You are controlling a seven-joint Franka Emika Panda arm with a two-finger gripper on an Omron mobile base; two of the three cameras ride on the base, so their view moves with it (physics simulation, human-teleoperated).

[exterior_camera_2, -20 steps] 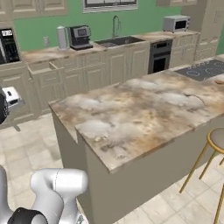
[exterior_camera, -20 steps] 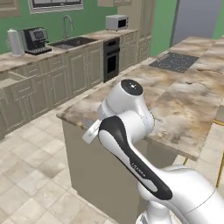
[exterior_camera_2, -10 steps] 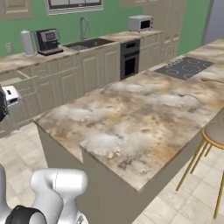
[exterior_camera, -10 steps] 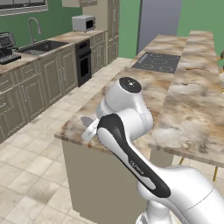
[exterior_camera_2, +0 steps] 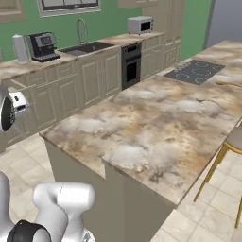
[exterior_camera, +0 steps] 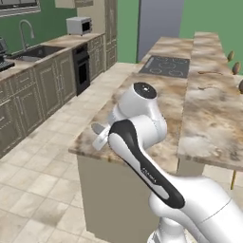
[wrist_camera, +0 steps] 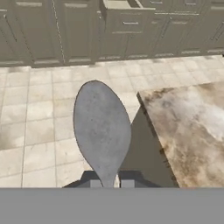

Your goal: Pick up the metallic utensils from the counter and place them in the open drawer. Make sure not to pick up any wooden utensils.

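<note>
1. Up close, the hand view shows a grey metal spoon [wrist_camera: 102, 127], its broad matte oval bowl rising and narrowing to a neck clamped between the two dark fingers [wrist_camera: 96, 183] of the gripper [wrist_camera: 108, 183]. Behind it lie pale floor tiles, a corner of the marbled worktop [wrist_camera: 188, 127] at right, and tan cabinets with one open drawer [wrist_camera: 120, 5] at the top edge.

2. From the left base view, the white arm [exterior_camera: 142, 142] stands before the long beige-brown marbled worktop [exterior_camera: 204, 114] with its inset black cooktop [exterior_camera: 166, 66]. A slender brown utensil [exterior_camera: 209, 72] lies to the right of the cooktop. Green walls, a sink run and a microwave [exterior_camera: 78, 24] fill the far side.

3. From the right base view, the worktop [exterior_camera_2: 156, 127] stretches towards the cooktop [exterior_camera_2: 194, 72]; thin brown pieces [exterior_camera_2: 230, 84] lie near it, too small to identify. A coffee machine [exterior_camera_2: 42, 46], sink tap [exterior_camera_2: 81, 28] and microwave [exterior_camera_2: 140, 24] line the rear counter.
</note>
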